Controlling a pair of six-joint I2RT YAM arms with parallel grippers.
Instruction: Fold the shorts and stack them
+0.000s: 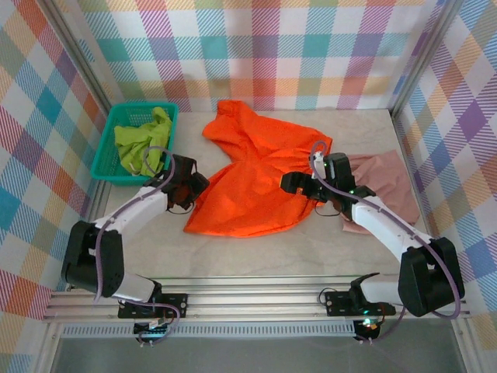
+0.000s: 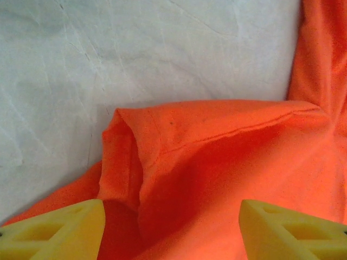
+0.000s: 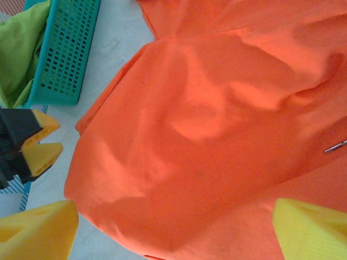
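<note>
The orange shorts (image 1: 248, 179) lie crumpled in the middle of the table (image 1: 256, 256), the pink shorts (image 1: 384, 175) at the right beneath the right arm, the green shorts (image 1: 144, 140) in the basket (image 1: 116, 177). The left gripper (image 1: 194, 189) stands at the orange left hem and the right gripper (image 1: 291, 184) over its right side, both with fingers spread, pinching nothing. If they close here, I fear each catches only one loose layer, so the fold goes crooked.

The top camera looks steeply down from high behind the near edge over the whole pale counter (image 1: 233, 256). Both wrist cameras hang close above the bright orange fabric shorts (image 1: 248, 186), which all three views share.
</note>
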